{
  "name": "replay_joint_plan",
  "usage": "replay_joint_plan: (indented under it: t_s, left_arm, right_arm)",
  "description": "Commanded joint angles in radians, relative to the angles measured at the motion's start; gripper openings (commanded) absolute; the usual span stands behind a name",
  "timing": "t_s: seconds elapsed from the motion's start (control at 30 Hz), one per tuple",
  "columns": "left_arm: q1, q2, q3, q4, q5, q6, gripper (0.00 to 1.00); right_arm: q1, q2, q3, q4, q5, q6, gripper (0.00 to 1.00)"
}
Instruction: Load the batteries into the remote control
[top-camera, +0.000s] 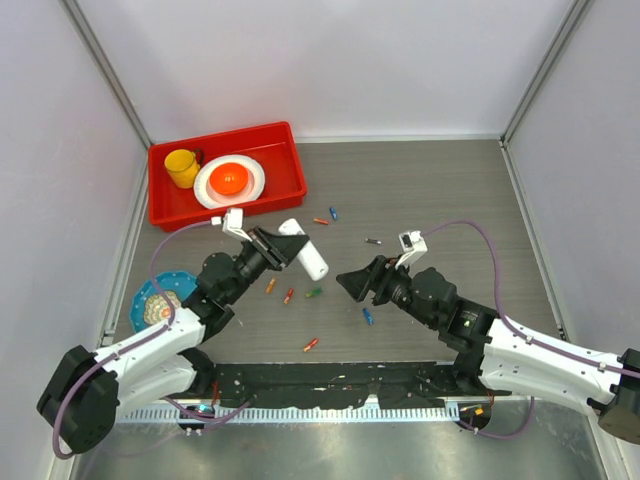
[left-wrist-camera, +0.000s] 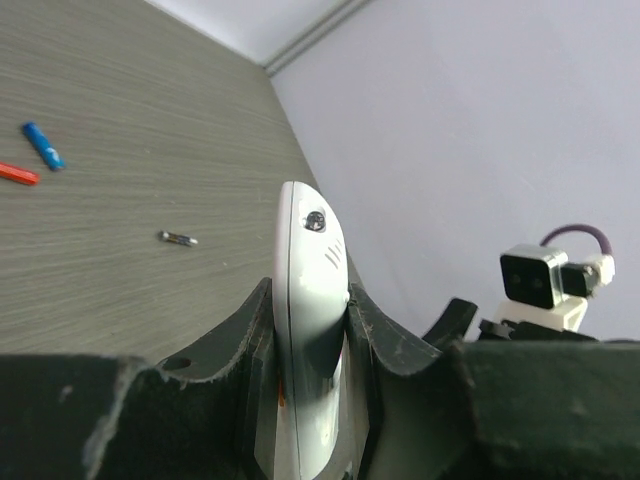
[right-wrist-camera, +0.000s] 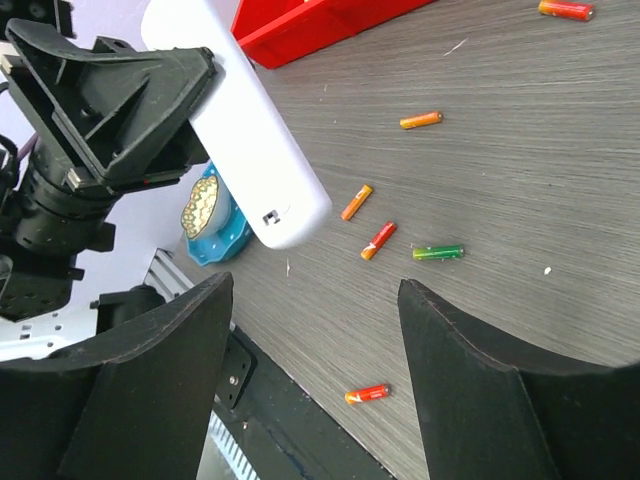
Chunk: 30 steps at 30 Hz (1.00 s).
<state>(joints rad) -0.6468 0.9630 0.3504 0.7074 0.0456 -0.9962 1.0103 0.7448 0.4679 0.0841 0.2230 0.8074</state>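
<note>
Place: you're looking into a robotics lab cell, not a home.
Walls: plain pale panels (top-camera: 330, 60) in metal framing stand beyond your left end effector (top-camera: 280, 246) and right end effector (top-camera: 350, 283).
Desk: a grey wood-grain desk (top-camera: 440, 190), with a black mounting rail (top-camera: 330, 378) behind both end effectors.
Props: a red bin (top-camera: 285, 160) holding a yellow cup (top-camera: 182, 167), beyond the left end effector.

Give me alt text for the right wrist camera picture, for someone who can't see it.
The left gripper clamps the white remote control by one end, facing the open right gripper in the foreground. Coloured batteries lie scattered on the grey table, a red tray at the top edge.
</note>
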Motion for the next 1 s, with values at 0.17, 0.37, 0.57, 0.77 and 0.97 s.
replay_joint_plan:
  t_s: [0.17, 0.37, 0.57, 0.77, 0.97]
  left_arm:
    - [-0.086, 0.111, 0.071, -0.014, -0.354, 0.184, 0.00]
    - [-0.229, 0.308, 0.033, 0.310, -0.452, 0.369, 0.00]
    - [-0.241, 0.453, -0.037, 0.610, -0.512, 0.398, 0.00]
    - [-0.241, 0.583, -0.076, 0.839, -0.535, 0.404, 0.00]
    - [-0.241, 0.625, -0.057, 0.840, -0.533, 0.395, 0.00]
  right_arm:
    - [-0.001, 0.002, -0.012, 0.075, 0.157, -0.019, 0.73]
    - [-0.012, 0.025, 0.000, 0.042, 0.174, -0.025, 0.68]
    - [-0.067, 0.080, -0.008, 0.063, 0.081, -0.005, 0.58]
    - [-0.312, 0.184, -0.176, 0.391, -0.328, 0.234, 0.49]
    - [-0.326, 0.309, -0.173, 0.555, -0.436, 0.272, 0.49]
